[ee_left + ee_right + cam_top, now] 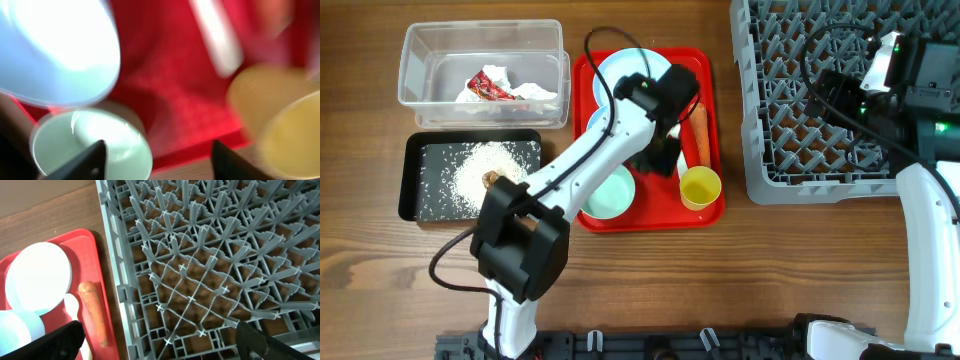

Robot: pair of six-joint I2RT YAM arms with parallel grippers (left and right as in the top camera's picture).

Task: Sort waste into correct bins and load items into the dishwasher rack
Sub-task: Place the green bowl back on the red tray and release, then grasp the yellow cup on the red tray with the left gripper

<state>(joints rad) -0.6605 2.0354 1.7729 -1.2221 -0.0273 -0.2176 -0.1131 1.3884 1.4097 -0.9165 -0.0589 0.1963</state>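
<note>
The red tray (712, 205) holds a light blue plate (628, 68), a pale bowl (610, 192), a yellow cup (700, 186) and an orange carrot (700, 135). My left gripper (665, 155) hangs open and empty low over the tray. Its blurred view has it (160, 165) between the bowl (90, 140) and the cup (280, 130). The white spoon (72, 310) lies beside the carrot (92, 312). The clear tub (420, 60) holds the napkin and red wrapper (505, 88). The black tray (420, 160) holds rice (485, 165) and a brown lump (492, 179). My right gripper (160, 345) is open over the grey rack (790, 150).
A second light blue bowl (15, 330) sits by the plate (37, 277), mostly under my left arm in the overhead view. The rack's left wall (112, 270) stands a narrow strip of wood away from the red tray (95, 245).
</note>
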